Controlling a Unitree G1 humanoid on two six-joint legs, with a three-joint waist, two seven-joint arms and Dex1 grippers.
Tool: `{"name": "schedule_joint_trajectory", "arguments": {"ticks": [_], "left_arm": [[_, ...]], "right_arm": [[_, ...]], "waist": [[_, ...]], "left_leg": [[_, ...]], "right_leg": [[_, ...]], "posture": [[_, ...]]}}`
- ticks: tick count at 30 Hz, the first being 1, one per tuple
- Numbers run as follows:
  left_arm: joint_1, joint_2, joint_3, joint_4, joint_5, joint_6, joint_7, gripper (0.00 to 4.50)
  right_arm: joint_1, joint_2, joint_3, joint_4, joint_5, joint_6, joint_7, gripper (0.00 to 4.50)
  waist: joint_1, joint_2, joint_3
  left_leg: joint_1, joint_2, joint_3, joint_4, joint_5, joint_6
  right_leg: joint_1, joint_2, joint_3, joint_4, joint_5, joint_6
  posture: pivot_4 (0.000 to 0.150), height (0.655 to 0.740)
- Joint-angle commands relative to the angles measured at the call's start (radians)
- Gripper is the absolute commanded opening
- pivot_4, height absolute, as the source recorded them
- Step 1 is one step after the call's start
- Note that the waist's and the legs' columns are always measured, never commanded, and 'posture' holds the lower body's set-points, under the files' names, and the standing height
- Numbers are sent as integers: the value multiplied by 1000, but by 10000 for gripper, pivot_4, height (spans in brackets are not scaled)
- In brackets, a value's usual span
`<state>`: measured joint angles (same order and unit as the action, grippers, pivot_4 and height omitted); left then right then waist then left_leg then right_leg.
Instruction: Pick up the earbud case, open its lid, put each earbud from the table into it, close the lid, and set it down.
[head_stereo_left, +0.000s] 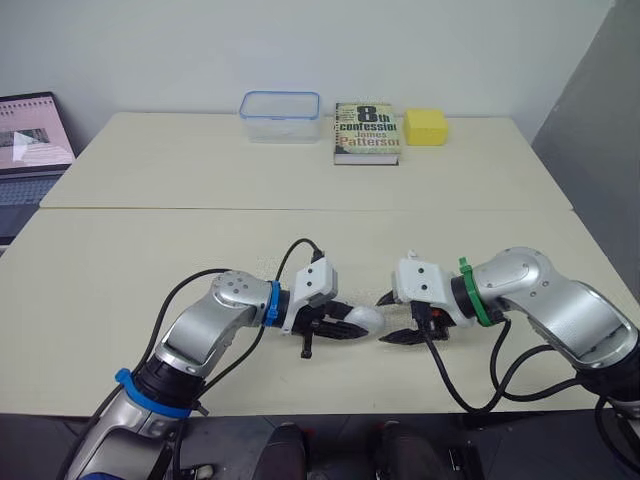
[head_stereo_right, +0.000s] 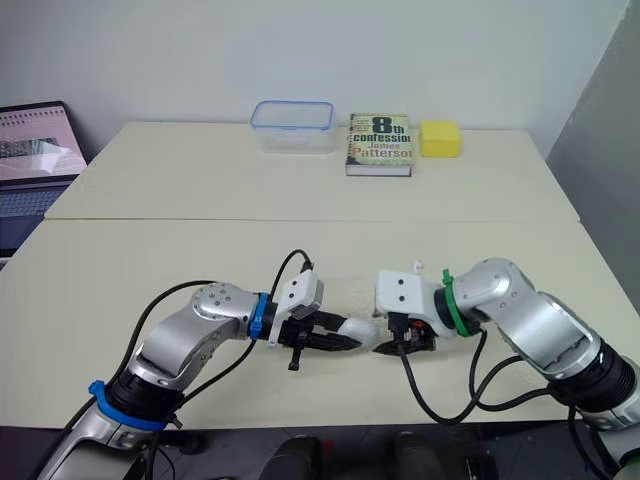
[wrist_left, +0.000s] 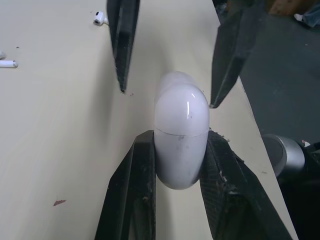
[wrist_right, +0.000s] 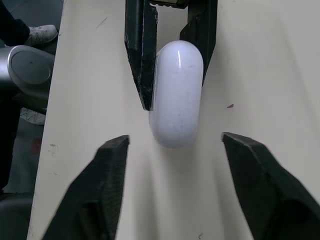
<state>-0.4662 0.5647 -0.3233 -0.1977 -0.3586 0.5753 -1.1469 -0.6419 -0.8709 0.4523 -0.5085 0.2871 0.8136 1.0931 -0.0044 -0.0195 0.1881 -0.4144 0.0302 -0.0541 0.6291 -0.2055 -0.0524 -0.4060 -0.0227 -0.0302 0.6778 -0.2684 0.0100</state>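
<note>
Left gripper (head_stereo_left: 345, 325) is clamped on the white earbud case (head_stereo_left: 366, 319), its two black fingers pinching one rounded end above the near half of the table (head_stereo_left: 150, 240). The case's long axis runs straight on from those fingers, across the narrow gap between the arms, so its free end points at the right gripper (head_stereo_left: 392, 320). A faint seam crosses the case just at the left fingertips (wrist_left: 145, 150). Facing it head-on, the right gripper stands with its fingers spread wide, one to each side of the free end and touching neither. It is the nearer tool for the lid. Two earbuds (wrist_left: 98, 18) (wrist_left: 7, 63) lie on the table beyond the case, close by the right gripper.
</note>
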Motion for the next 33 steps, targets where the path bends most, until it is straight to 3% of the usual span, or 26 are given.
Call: {"name": "schedule_joint_trajectory", "arguments": {"ticks": [1,6,10,14,20,33], "left_arm": [[48,4,51,-51,-54,-24,-12,8053],[177,-120,190,-43,-196,-60,60,8053],[234,-155,195,3,-115,-192,101,8053],[241,-198,202,2,-109,-234,152,8053],[231,-200,171,-16,-98,-262,144,8053],[228,-156,142,-31,-82,-299,101,8053]], "right_arm": [[-25,-62,-85,18,-19,-62,32,36165],[9,-81,-212,70,-14,-292,48,36165],[57,-45,-287,4,60,-327,57,36165],[80,-7,-255,-37,45,-314,17,36165],[54,92,-185,-4,-4,-312,-33,36165],[12,131,-175,86,-57,-330,-31,36165]], "waist": [[0,0,0],[2,0,0],[2,0,0],[2,0,0],[2,-1,0],[2,-1,0]], "left_leg": [[0,0,0,0,0,0],[1,0,2,0,0,0],[3,0,3,0,0,0],[3,0,5,0,0,0],[6,0,9,0,0,0],[7,0,12,0,0,0]], "right_leg": [[0,0,0,0,0,0],[0,0,3,0,0,0],[0,0,6,1,0,0],[1,0,10,1,0,0],[1,0,14,2,0,0],[1,0,15,2,0,0]], "posture": [[1500,7400],[1500,7400],[1500,7400],[1500,7400],[1500,7400],[1500,7400]]}}
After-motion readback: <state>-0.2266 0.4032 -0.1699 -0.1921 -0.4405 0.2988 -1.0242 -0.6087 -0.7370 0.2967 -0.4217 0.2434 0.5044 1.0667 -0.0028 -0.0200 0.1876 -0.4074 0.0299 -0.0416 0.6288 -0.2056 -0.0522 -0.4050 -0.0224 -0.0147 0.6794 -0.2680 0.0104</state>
